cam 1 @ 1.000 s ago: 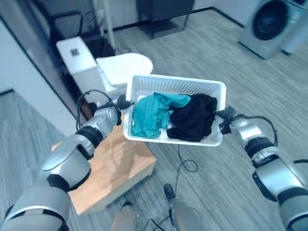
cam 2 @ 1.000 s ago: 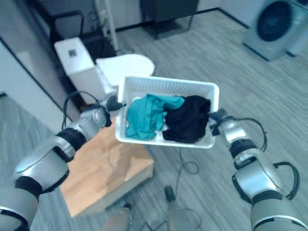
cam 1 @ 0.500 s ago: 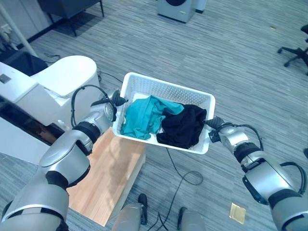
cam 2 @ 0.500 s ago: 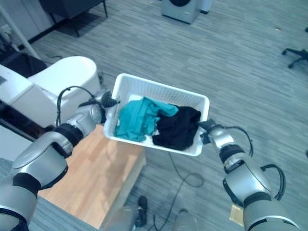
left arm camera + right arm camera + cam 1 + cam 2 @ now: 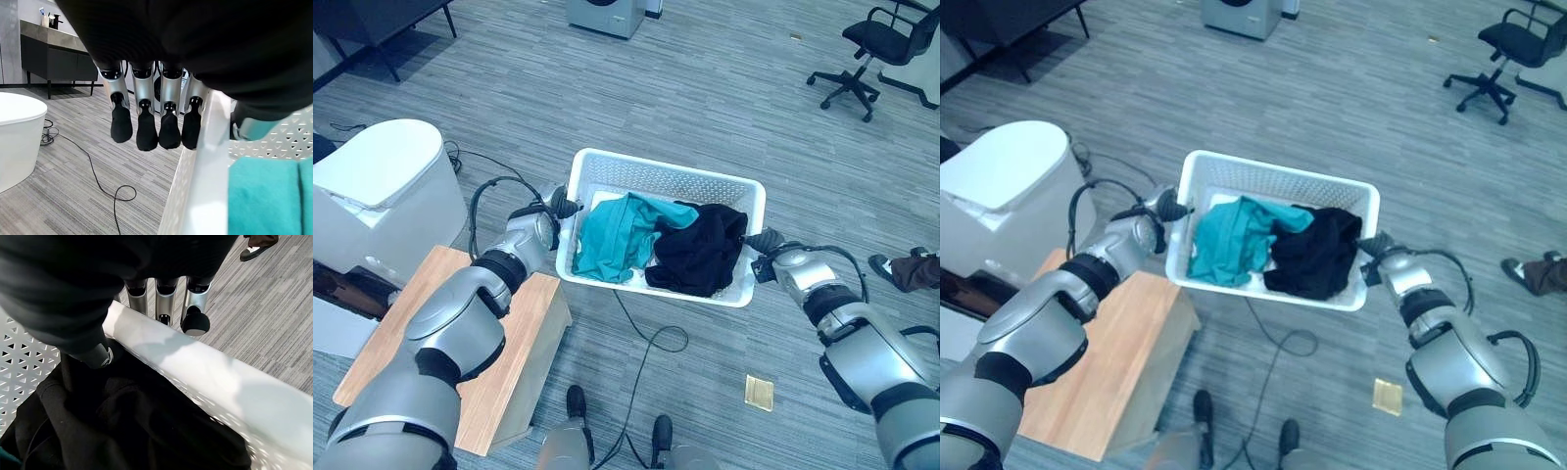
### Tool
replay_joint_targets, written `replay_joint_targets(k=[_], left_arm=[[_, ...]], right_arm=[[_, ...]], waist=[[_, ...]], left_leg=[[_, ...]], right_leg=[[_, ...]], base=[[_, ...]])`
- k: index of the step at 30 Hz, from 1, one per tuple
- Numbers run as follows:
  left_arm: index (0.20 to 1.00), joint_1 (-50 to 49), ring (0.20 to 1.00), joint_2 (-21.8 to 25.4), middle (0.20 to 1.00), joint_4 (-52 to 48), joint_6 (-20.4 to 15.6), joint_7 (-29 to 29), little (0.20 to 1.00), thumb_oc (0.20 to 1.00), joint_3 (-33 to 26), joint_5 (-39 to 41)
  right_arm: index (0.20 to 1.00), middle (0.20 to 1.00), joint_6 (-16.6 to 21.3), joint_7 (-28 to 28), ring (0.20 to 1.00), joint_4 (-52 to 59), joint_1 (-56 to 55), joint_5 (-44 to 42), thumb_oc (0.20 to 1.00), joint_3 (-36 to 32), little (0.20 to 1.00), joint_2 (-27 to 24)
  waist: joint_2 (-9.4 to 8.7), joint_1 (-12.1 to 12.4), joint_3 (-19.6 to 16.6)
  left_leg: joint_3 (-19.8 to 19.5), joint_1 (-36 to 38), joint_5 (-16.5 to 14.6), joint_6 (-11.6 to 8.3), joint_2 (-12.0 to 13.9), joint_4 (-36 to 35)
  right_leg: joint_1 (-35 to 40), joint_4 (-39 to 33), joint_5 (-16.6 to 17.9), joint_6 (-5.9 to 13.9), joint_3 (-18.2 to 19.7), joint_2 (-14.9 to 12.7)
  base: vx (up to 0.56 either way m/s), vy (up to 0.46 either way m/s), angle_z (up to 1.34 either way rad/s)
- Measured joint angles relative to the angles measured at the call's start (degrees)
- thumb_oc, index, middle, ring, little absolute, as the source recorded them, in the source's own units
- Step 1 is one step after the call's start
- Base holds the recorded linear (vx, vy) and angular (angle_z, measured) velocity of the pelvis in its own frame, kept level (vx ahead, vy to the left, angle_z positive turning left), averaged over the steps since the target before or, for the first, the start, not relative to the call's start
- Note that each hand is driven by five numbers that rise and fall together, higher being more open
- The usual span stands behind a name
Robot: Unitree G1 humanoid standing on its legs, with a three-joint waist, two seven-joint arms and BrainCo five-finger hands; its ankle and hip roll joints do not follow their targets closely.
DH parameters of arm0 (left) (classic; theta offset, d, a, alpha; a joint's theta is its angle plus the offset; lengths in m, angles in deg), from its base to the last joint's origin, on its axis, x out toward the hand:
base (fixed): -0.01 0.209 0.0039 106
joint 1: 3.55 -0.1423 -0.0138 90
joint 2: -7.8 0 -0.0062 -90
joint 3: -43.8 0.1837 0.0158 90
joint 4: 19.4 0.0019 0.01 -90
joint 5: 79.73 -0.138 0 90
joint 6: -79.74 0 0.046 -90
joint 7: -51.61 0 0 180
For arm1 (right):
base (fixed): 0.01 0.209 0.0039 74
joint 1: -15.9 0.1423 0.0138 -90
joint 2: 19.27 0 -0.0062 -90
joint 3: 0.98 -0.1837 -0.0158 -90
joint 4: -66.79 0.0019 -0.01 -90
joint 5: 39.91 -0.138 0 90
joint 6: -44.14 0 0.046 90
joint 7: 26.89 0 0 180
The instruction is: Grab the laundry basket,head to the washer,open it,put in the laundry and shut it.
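Basket (image 5: 660, 181) (no legible writing) held between left robot hand (image 5: 562, 208) and right robot hand (image 5: 763, 241).

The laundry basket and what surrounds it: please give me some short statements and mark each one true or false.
1. The white laundry basket is held in the air between the left hand and the right hand. True.
2. The basket holds only a teal garment. False: a teal garment and a black garment lie side by side in it.
3. The black garment lies on the side of the right hand. True.
4. The basket rests on the wooden table. False: the wooden table is lower left of it, apart.
5. An office chair stands on the floor, far right. True.
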Motion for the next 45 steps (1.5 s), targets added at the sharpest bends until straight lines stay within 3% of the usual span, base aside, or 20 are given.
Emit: replay_joint_targets(k=[9,13,15,16,17,20,21,22,26,28,34,35,36,37,38,39,40,41,43,45], left_arm=[[0.2,0.0,0.2,-0.9,0.2,0.7,-0.1,-0.3,0.2,0.2,0.4,0.0],[0.2,-0.2,0.2,-1.0,0.2,0.7,-0.1,-0.3,0.2,0.2,0.3,0.0],[0.2,-0.6,0.2,-1.1,0.2,0.7,-0.1,-0.2,0.2,0.2,0.4,0.0],[0.2,-0.4,0.2,-0.9,0.2,0.7,-0.2,-0.2,0.2,0.2,0.3,0.0],[0.2,-0.3,0.2,-0.5,0.2,0.6,-0.2,-0.3,0.2,0.2,0.3,0.0],[0.2,-0.1,0.2,0.1,0.2,0.6,-0.2,-0.2,0.2,0.2,0.2,0.0],[0.2,0.3,0.2,0.4,0.2,0.6,-0.2,-0.2,0.2,0.2,0.5,0.0],[0.2,0.3,0.2,0.3,0.2,0.6,-0.2,-0.2,0.2,0.2,0.5,0.0],[0.2,0.4,0.2,1.6,0.2,1.0,-0.2,-0.2,0.2,0.2,0.4,0.1],[0.2,0.2,0.2,1.7,0.2,1.0,-1.7,0.3,0.2,0.2,0.4,0.2],[0.2,-0.5,0.2,4.7,0.2,-1.5,-2.2,1.9,0.2,0.2,0.3,0.4],[0.2,-0.2,0.2,4.9,0.2,-1.6,-2.2,1.7,0.2,0.2,-0.4,0.1],[0.2,-0.4,0.2,5.0,0.2,-1.7,-2.1,1.8,0.2,0.2,-0.3,0.1],[0.2,-0.3,0.2,4.9,0.2,-1.7,-1.8,1.8,0.2,0.2,-0.3,0.0],[0.2,-0.3,0.2,5.3,0.2,-1.7,-1.4,1.8,0.2,0.2,-0.3,0.0],[0.2,-0.1,0.2,5.0,0.2,-1.9,-1.4,1.7,0.2,0.2,-0.3,0.0],[0.2,0.5,0.2,5.1,0.2,-1.6,-1.2,1.5,0.2,0.2,-0.5,0.0],[0.2,0.7,0.2,5.1,0.2,-1.5,-1.2,0.9,0.2,0.2,-0.8,0.0],[0.2,1.6,0.2,3.8,0.2,-1.0,-1.3,0.1,0.2,0.2,-0.6,0.0],[0.2,2.1,0.2,3.1,0.2,-0.6,-1.3,0.2,0.2,0.2,-1.0,0.0]], right_arm=[[0.2,0.2,0.5,0.0,0.2,3.7,-2.7,-1.5,0.2,-0.1,0.2,-2.3],[0.2,0.2,1.0,0.1,0.2,3.8,-3.4,-2.4,0.2,0.0,0.2,-2.0],[0.2,0.2,1.1,0.3,0.2,3.8,-3.6,-2.5,0.2,0.0,0.2,-2.1],[0.2,0.2,1.9,0.5,0.2,3.9,-3.3,-2.5,0.2,0.0,0.2,-2.4],[0.2,0.2,1.9,0.7,0.2,3.9,-3.2,-2.6,0.2,0.3,0.2,-2.3],[0.2,0.2,1.9,1.1,0.2,4.2,-2.9,-2.6,0.2,0.8,0.2,-2.4],[0.2,0.2,1.9,1.2,0.2,4.3,-2.7,-2.6,0.2,1.0,0.2,-2.2],[0.2,0.2,1.9,1.2,0.2,4.3,-2.6,-2.6,0.2,0.9,0.2,-2.2],[0.2,0.2,2.0,1.0,0.2,3.3,-2.1,-2.7,0.2,1.0,0.2,-0.4],[0.2,0.2,2.3,1.0,0.2,-0.6,-0.5,-2.9,0.2,1.7,0.2,0.7],[0.2,0.2,2.3,-0.1,0.2,2.0,-1.0,-3.2,0.2,1.7,0.2,0.2],[0.2,0.2,2.5,-0.1,0.2,4.0,-2.0,-3.1,0.2,0.3,0.2,-0.3],[0.2,0.2,2.6,-0.1,0.2,4.5,-2.3,-2.9,0.2,0.3,0.2,-0.3],[0.2,0.2,2.5,-0.1,0.2,5.3,-2.6,-2.1,0.2,-0.4,0.2,-0.3],[0.2,0.2,2.5,-0.1,0.2,7.1,-3.2,-1.8,0.2,-1.9,0.2,-0.3],[0.2,0.2,2.5,0.0,0.2,7.6,-3.4,-1.2,0.2,-1.8,0.2,-0.4],[0.2,0.2,2.5,0.0,0.2,7.8,-3.5,-0.5,0.2,-3.3,0.2,0.2],[0.2,0.2,2.6,0.4,0.2,7.9,-4.1,0.3,0.2,-5.7,0.2,1.4],[0.2,0.2,2.6,0.1,0.2,6.9,-4.6,0.6,0.2,-7.1,0.2,1.3],[0.2,0.2,2.8,0.0,0.2,5.7,-4.1,1.3,0.2,-7.4,0.2,1.3]], waist=[[2.2,-0.1,0.1],[2.3,2.1,0.3],[2.15,2.6,0.3],[1.82,2.9,0.5],[1.27,2.8,0.8],[-0.1,3.0,1.6],[-0.41,3.7,1.9],[-0.45,4.7,2.0],[0.54,6.2,3.0],[0.88,6.6,3.9],[0.22,7.2,4.1],[-1.08,6.3,3.4],[-2.01,6.3,2.8],[-2.42,6.0,2.6],[-2.45,5.9,2.6],[-2.84,5.5,2.4],[-2.81,5.9,2.5],[-3.18,5.8,2.4],[-1.35,5.5,3.2],[0.08,4.8,4.0]], left_leg=[[-5.1,0.6,2.2,-3.07,2.8,-1.2],[-7.5,-0.3,3.8,-6.11,6.3,1.6],[-9.7,-1.6,7.1,-7.29,6.6,3.2],[-10.2,-3.3,11.3,-7.86,6.2,4.2],[-11.6,-5.3,10.5,-7.79,4.6,7.7],[-14.9,-6.4,1.5,-3.57,-2.8,11.7],[-21.1,-6.2,-2.5,-3.08,-10.7,10.6],[-21.9,-6.0,-2.5,-2.89,-12.4,7.9],[-22.0,-9.5,-1.9,-3.43,-12.4,3.3],[-20.2,-12.6,-0.7,-5.65,-10.9,3.9],[-11.3,-10.1,-2.6,-2.59,-6.9,5.0],[-8.7,-7.5,-0.1,0.96,-7.9,5.0],[-7.4,-6.5,-0.6,4.44,-9.1,5.5],[-7.1,-5.1,-2.0,5.15,-10.1,5.1],[-7.0,-2.4,-2.1,6.07,-10.9,4.3],[-6.7,-1.0,-2.8,5.83,-11.7,4.3],[-7.4,1.0,-5.8,5.86,-11.7,4.7],[-7.5,2.3,-6.9,6.38,-12.1,5.1],[-13.0,5.7,-9.7,7.58,-11.2,5.9],[-14.5,8.7,-10.3,7.62,-10.3,5.4]], right_leg=[[2.3,0.0,-1.7,-2.87,-3.1,4.3],[2.1,1.4,-2.8,-6.68,-2.5,8.2],[1.7,3.0,-2.7,-8.04,-3.0,8.2],[0.1,5.1,-3.3,-9.29,-3.5,7.7],[-0.1,5.0,-3.2,-9.7,-3.7,7.3],[-0.8,4.4,-2.8,-10.41,-3.0,6.0],[-2.1,4.3,-2.4,-11.25,-0.8,6.5],[-3.0,4.5,-2.2,-11.53,0.5,6.9],[-2.5,3.8,-1.9,-13.45,3.0,10.8],[-1.3,3.8,-3.7,-14.39,4.9,12.3],[6.5,4.1,-10.4,-10.91,7.9,11.0],[7.3,8.8,-15.8,-7.48,7.7,9.4],[6.5,12.6,-17.7,-5.82,7.9,7.8],[5.6,17.2,-18.3,-4.19,7.9,6.6],[2.6,26.6,-19.4,-0.54,7.6,5.1],[0.9,31.9,-18.6,1.93,8.0,4.3],[-3.5,45.4,-13.6,9.29,6.9,3.3],[-7.8,57.7,-9.1,11.92,4.8,1.6],[-13.4,66.1,-10.1,5.55,0.1,0.4],[-17.5,64.9,-13.3,0.7,-2.1,0.3]], base=[[0.01,-0.216,0.21],[0.01,-0.242,-0.05],[0.01,-0.095,0.07],[0.02,-0.064,0.13],[0.07,-0.043,0.1],[0.18,-0.038,-0.11],[0.25,-0.054,-0.52],[0.21,-0.058,-0.84],[0.22,-0.038,-0.59],[0.29,-0.003,-0.35],[0.41,0.027,-0.25],[0.56,0.051,0.14],[0.27,0.039,0.21],[0.32,0.043,0.09],[0.3,0.029,0.09],[0.29,0.029,-0.05],[0.25,-0.01,-0.04],[0.25,-0.027,0.12],[0.33,-0.058,0.17],[0.2,-0.051,0.14]])
